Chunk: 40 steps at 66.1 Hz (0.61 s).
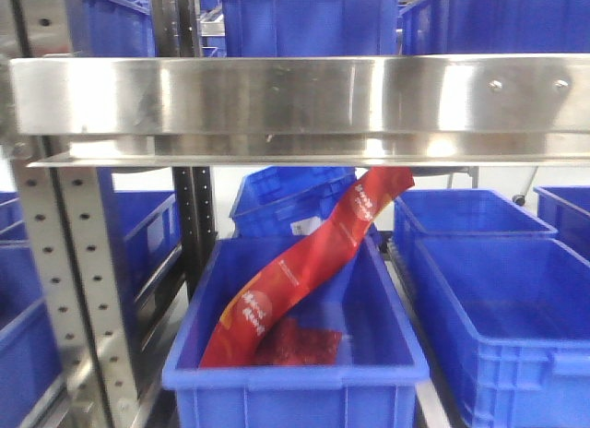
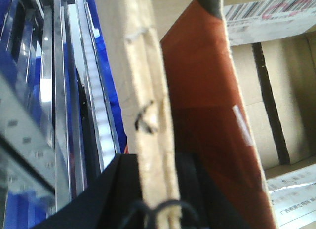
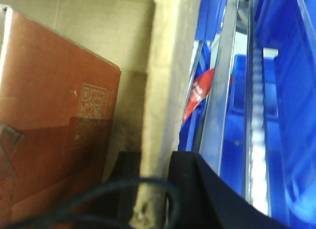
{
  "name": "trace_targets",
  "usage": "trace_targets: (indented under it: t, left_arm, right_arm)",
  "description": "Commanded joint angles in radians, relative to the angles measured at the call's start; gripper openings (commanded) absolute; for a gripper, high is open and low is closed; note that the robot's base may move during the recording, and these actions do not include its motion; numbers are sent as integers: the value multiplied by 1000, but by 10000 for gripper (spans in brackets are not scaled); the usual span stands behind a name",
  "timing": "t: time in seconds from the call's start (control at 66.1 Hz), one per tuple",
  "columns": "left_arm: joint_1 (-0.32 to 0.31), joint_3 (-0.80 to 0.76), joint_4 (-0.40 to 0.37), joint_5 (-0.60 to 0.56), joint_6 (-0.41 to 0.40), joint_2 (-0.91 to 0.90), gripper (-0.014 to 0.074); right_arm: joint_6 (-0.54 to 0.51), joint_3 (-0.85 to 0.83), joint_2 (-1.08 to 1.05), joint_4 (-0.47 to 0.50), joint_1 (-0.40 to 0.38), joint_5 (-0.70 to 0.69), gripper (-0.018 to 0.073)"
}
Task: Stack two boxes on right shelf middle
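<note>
Left gripper [image 2: 155, 192] is pinching the cardboard box [image 2: 148, 66] by a wall edge; right gripper [image 3: 148, 182] is pinching likewise. Box is sitting just beside the steel shelf [image 3: 219, 105].

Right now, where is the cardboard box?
Only the wrist views show the cardboard box: the left gripper and the right gripper each have one of its wall edges between their jaws, with the steel shelf close alongside.
</note>
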Motion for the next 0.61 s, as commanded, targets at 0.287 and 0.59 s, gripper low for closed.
trace_targets:
  t: [0.287, 0.59]
  left_arm:
    - [-3, -12, -19, -27, 8, -17, -111]
    - [-3, -12, -19, -27, 8, -17, -111]
  right_arm:
    - [-7, -15, -11, -27, -6, -75, -155]
    - [-7, -15, -11, -27, -6, -75, -155]
